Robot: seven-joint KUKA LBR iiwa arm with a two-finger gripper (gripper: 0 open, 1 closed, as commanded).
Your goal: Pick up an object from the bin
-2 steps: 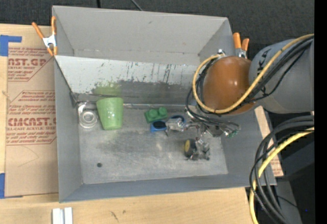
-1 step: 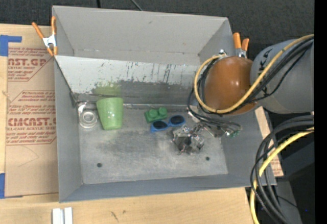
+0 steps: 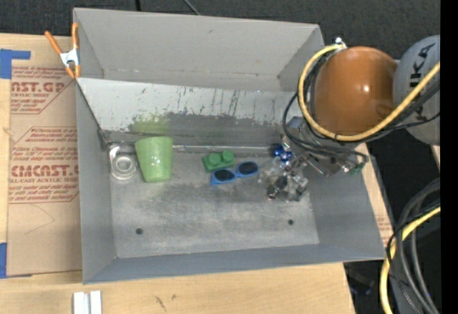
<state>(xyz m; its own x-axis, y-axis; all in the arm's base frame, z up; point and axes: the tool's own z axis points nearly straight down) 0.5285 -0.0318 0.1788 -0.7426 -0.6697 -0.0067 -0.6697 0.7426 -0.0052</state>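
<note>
At the left of the grey bin (image 3: pixel 93 184) a small clear cup (image 3: pixel 122 163) stands beside a pale green cup (image 3: pixel 154 158). Near the middle, a green block (image 3: pixel 217 159) lies just on the far side of a blue pair of toy glasses (image 3: pixel 234 174). Just right of the glasses the pincer (image 3: pixel 286 182) is down at the floor, under the arm's orange cover (image 3: pixel 354 91). Whether it is apart or together I cannot tell.

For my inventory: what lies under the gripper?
Around the gripper, bare bin floor shows. The spot directly beneath is covered by the gripper itself and the arm's orange cover.
</note>
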